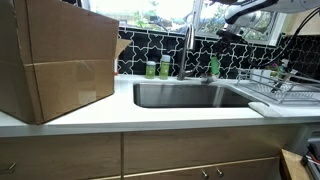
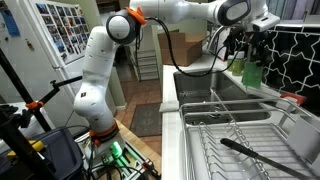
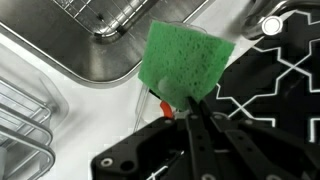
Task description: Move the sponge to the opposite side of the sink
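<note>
Where the black end effector [image 3: 187, 104] pinches a porous green sponge [image 3: 190, 55], smooth steel sink [image 3: 62, 42] below

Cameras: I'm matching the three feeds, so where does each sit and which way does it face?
Exterior view: before the counter, facing the sink and window; only the arm end shows.
Exterior view: past the dish rack, looking along the counter; whole arm shows.
Wrist view: above the sink corner, looking down; gripper holds the sponge.
Shared: both exterior views show dish rack and sink.
</note>
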Controlling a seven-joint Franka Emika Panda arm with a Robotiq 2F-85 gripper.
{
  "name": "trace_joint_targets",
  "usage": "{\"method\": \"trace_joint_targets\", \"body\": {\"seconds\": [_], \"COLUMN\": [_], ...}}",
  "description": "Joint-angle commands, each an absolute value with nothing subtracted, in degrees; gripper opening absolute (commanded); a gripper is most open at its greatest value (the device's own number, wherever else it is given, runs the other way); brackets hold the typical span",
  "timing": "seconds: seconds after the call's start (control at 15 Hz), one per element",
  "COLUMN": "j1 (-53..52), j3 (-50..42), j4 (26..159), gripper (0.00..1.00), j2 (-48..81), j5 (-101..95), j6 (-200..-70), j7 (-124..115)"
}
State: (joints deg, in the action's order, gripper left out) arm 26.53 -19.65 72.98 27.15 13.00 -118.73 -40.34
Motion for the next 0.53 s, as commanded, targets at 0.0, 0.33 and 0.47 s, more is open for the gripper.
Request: {"method": "trace_joint_targets", "body": {"seconds": [0.0,0.33,0.47], "j1": [29.2,31.5,32.3], "j3": [-17.9,-17.0,-16.7], "j4": [69.8,66.4,65.4], "gripper": [0.04,0.05,0.05], "j2": [30.1,33.2,34.2], "j5": [16.7,20.5,21.6], "j6": [-120.7,-120.3,-120.9], "j7": [-35.3,-33.1,-33.0]}}
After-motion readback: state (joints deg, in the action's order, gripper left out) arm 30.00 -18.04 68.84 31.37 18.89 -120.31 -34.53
